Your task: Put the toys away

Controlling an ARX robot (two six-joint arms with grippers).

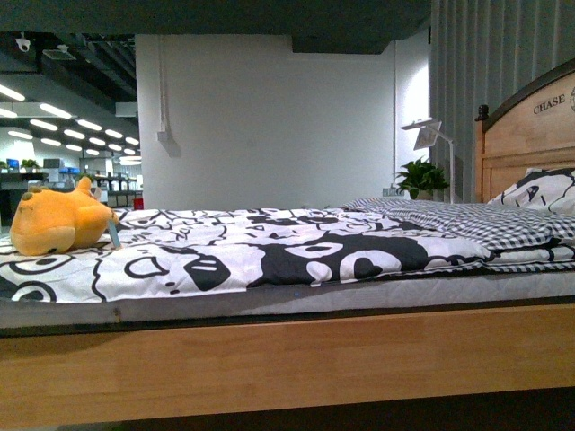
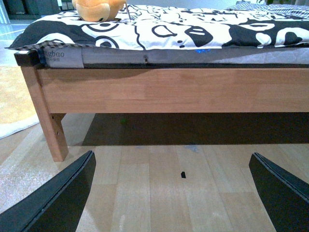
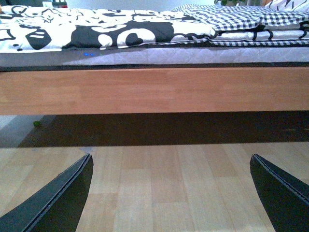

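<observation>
An orange-yellow plush toy [image 1: 58,221] with pointed ears lies on the bed's far left end, on the black-and-white quilt [image 1: 269,251]. Its lower part also shows in the left wrist view [image 2: 98,8], at the bed's corner. My left gripper [image 2: 171,193] is open and empty, low over the wooden floor in front of the bed frame. My right gripper [image 3: 171,193] is open and empty too, low over the floor further along the bed. Neither gripper shows in the front view.
The wooden bed rail [image 1: 287,364] runs across in front of me, with a leg [image 2: 48,121] at the left corner. A checked blanket [image 1: 476,223], pillow [image 1: 544,190] and headboard [image 1: 530,135] are at the right. A yellow rug [image 2: 14,101] lies left of the bed.
</observation>
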